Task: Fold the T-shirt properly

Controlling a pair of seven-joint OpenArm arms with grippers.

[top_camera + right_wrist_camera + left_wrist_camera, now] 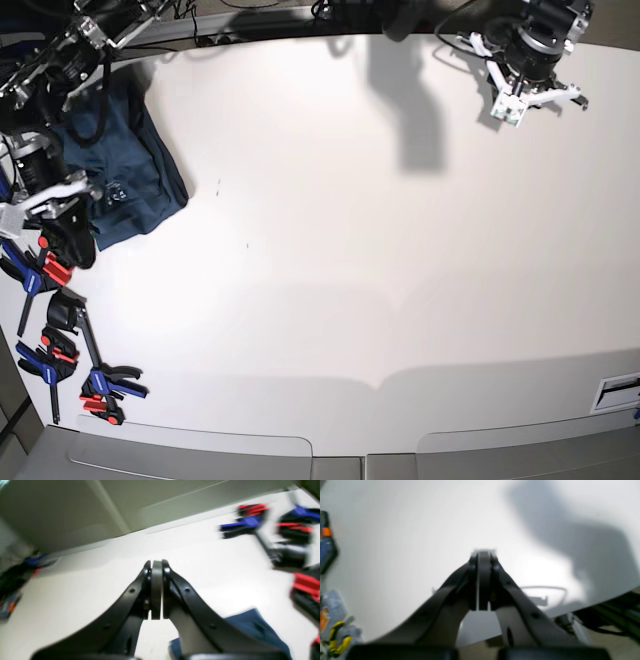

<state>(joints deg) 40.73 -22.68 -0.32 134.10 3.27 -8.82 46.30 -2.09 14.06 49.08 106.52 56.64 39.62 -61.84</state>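
1. Left wrist view showed the left gripper (483,580) clenched, its two curved black fingers meeting pad to pad with nothing between them. Ahead of and beneath the tips lay the smooth, matte white table (407,542), crossed by a soft grey shadow to the right of the tool. No cloth appeared in this view.
2. Right wrist view showed the right gripper (156,590) likewise clenched on nothing, its flat pads pressed together. Behind the tips and to their right lay the T-shirt (252,625), a dark navy, softly creased heap on the table. Blurred plastic clamps (252,521), red, blue and black, lay ahead and to the right.
3. Base view showed the T-shirt (130,170) bunched into a rough block right beside the right gripper (75,235), and well apart from the left gripper (515,105) across the table. More clamps (100,385) lay near the table's front edge.
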